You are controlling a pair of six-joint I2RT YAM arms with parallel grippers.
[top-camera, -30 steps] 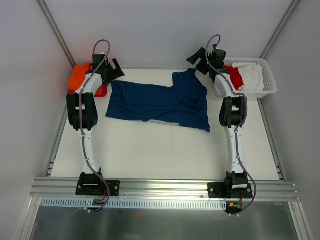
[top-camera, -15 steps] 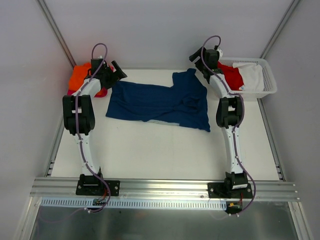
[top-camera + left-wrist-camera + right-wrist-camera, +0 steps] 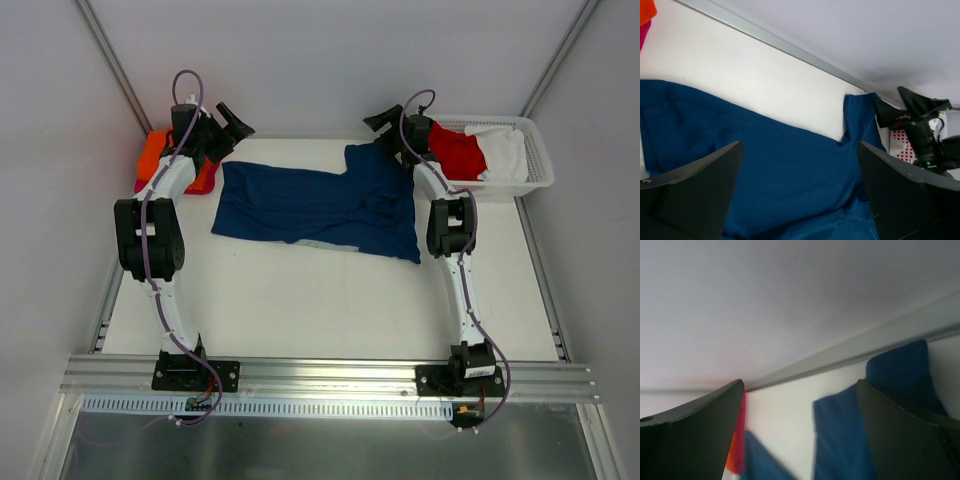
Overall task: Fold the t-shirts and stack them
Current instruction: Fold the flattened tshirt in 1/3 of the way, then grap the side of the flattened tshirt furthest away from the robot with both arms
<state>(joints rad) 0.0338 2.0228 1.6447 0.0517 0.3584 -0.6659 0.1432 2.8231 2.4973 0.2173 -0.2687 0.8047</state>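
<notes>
- Jaws on both arms are standing spread wide and gripping nothing. The left gripper (image 3: 236, 120) is hovering over the far-left corner of the navy t-shirt (image 3: 320, 205), and the right gripper (image 3: 383, 134) is hanging by its far-right corner.
- That navy t-shirt is lying across the far half of the table (image 3: 300, 300). It is opened out but rumpled, with cloth bunching up on its right side.
- A skewed fold is looking like the main risk: the two far corners are not sitting level, so a pinch at uneven heights would be pulling the cloth crooked.
- Catching a single layer is another risk. Where the right side is bunching, the fingers could be closing on the top ply only and leaving the rest behind.
- On the right, the gripper is working just beside the white basket (image 3: 540, 172), so a wide swing could be snagging its rim or hooking the cloth inside.
- On the left, the orange t-shirt (image 3: 153, 152) is resting on a pink t-shirt (image 3: 138, 185) near the gripper, and a dragged sleeve could be disturbing that pile.
- The right wrist view is blurring badly, so whether those fingers are touching cloth cannot be told.
- The basket is holding a red t-shirt (image 3: 458, 152) on its left and a white t-shirt (image 3: 505, 150) on its right, both crumpled and unfolded.
</notes>
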